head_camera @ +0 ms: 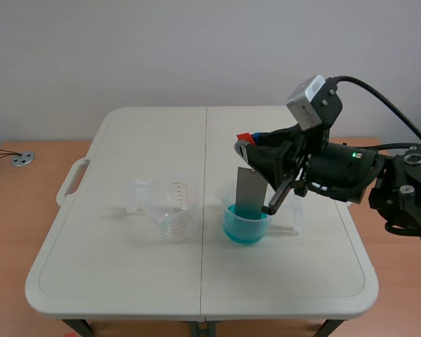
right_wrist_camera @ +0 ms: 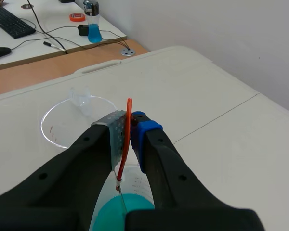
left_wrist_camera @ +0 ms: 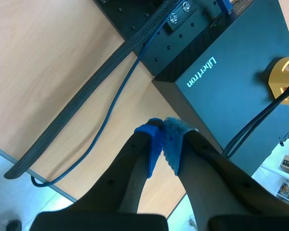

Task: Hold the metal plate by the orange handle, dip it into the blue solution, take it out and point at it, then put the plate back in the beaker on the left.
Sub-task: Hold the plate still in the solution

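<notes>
A grey metal plate [head_camera: 251, 192] hangs upright with its lower end inside the beaker of blue solution [head_camera: 246, 225] right of the table's middle. My right gripper [head_camera: 247, 142] is shut on its orange handle [right_wrist_camera: 128, 126], which shows edge-on between the pads [right_wrist_camera: 143, 134] in the right wrist view, the blue liquid [right_wrist_camera: 125, 211] below. An empty clear beaker [head_camera: 171, 206] stands to the left of the blue one. My left gripper [left_wrist_camera: 163, 144] is off the table, shut on nothing, over a wooden surface.
A black box [left_wrist_camera: 231, 72] and braided cables [left_wrist_camera: 86, 96] lie below the left gripper. In the right wrist view, a desk with a keyboard [right_wrist_camera: 12, 22], a bottle [right_wrist_camera: 92, 21] and tape [right_wrist_camera: 77, 17] stands beyond the white folding table [head_camera: 126, 267].
</notes>
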